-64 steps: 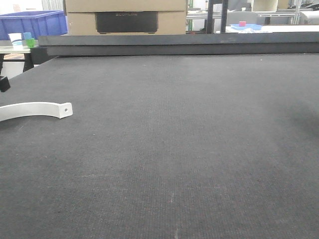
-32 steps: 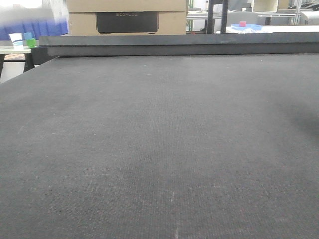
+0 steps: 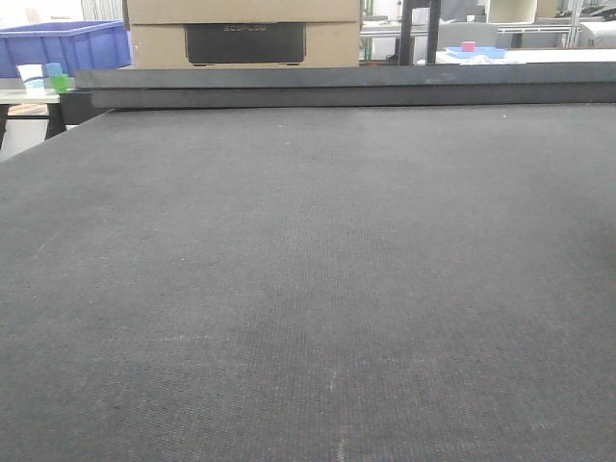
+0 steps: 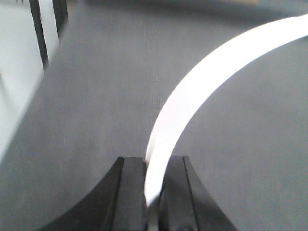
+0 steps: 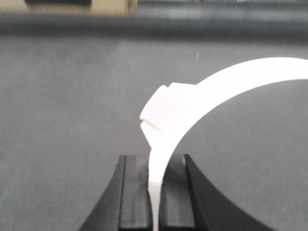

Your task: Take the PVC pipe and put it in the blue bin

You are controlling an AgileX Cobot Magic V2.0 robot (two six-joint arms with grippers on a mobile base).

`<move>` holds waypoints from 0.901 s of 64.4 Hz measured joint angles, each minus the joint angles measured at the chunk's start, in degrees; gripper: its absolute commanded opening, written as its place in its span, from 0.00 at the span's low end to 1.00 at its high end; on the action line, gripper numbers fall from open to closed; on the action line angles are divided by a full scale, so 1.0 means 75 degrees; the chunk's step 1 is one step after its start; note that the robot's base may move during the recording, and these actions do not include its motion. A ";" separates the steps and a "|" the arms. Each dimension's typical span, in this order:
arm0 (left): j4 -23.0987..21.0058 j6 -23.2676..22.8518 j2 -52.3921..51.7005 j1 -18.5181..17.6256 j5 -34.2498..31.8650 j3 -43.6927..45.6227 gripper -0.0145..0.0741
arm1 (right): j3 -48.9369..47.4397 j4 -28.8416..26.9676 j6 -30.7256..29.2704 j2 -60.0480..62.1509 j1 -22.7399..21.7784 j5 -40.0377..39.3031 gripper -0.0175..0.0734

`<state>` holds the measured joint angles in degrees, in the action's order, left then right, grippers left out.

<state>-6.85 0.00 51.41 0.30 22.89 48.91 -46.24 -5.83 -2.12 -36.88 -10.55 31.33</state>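
Mat [image 3: 308,289] fills the front view, bare and dark. The pipe that lay near its left edge a second ago no longer shows there; it was already gone half a second ago. The blue bin [image 3: 67,43], smeared in that middle picture, is sharp again at the far left, beyond the mat's back edge, beside a cardboard box [image 3: 154,43]. Small cups [image 3: 43,75] stand just below the bin. Neither arm shows in this view.

The left wrist view shows where the pipe [image 4: 192,91] is. The left gripper [image 4: 153,163] has it pinched, the jaws closed to the thickness of the white strip. One end sits between the two black fingers [image 4: 132,187]. From there the pipe arcs up and to the right, over the mat, and runs out of the picture at the upper right. Its holed end is not in view.

The right gripper [image 5: 153,161] is closed the same way on a white arc [image 5: 178,110], which rises from between the fingers and bends right, out of the frame. A broader, stepped block sits on the arc just above the grip. Whether this arc is the same pipe or another piece cannot be told.
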 measured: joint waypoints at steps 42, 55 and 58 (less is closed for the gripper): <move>0.0303 0.0000 -0.2378 -0.0017 -0.1844 -0.0841 0.04 | 0.0327 0.0030 -0.0015 0.1487 0.0000 -0.0755 0.01; 0.0336 0.0000 -0.2378 -0.0017 -0.1844 -0.0841 0.04 | 0.0327 0.0030 -0.0015 0.1487 0.0000 -0.0755 0.01; 0.0336 0.0000 -0.2378 -0.0017 -0.1844 -0.0841 0.04 | 0.0327 0.0030 -0.0015 0.1487 0.0000 -0.0755 0.01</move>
<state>-4.33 0.00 33.57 0.18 9.06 42.60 -43.79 -5.61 -2.24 -25.73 -10.55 25.66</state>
